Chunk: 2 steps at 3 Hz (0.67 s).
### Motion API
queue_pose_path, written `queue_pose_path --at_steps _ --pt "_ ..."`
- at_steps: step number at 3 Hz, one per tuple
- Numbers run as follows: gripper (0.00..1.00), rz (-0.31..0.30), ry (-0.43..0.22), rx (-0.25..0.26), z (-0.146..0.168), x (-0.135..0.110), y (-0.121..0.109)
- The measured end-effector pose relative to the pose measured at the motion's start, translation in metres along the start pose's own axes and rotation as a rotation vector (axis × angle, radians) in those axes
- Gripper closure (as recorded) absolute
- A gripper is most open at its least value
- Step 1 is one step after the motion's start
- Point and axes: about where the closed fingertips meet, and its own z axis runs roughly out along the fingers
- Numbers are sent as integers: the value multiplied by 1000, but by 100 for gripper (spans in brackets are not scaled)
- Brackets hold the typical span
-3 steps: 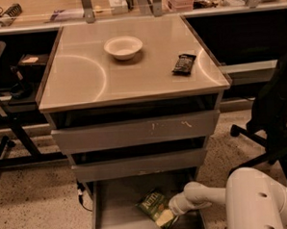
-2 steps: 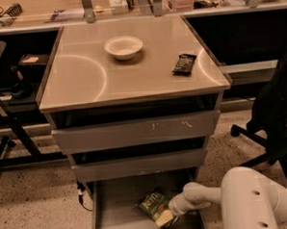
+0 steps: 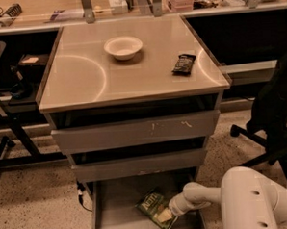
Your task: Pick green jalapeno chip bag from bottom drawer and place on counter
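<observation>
The green jalapeno chip bag (image 3: 157, 209) lies flat on the grey floor of the open bottom drawer (image 3: 114, 209), right of its middle. My gripper (image 3: 173, 209) reaches in from the right at the end of the white arm (image 3: 244, 198) and sits at the bag's right edge, touching or just over it. The counter (image 3: 83, 76) is the beige tabletop above the drawers.
A white bowl (image 3: 123, 47) and a small dark packet (image 3: 184, 63) sit on the counter. Two shut grey drawers (image 3: 134, 131) are above the bottom one. A black office chair (image 3: 274, 119) stands to the right, and desk legs and cables to the left.
The arm has shifted slightly; the gripper stays at the bag's right edge and the bag lies in the same place.
</observation>
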Motion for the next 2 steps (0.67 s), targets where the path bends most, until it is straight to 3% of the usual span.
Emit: queue_pose_path --at_steps 2 --pt "84 0 0 0 0 0 0"
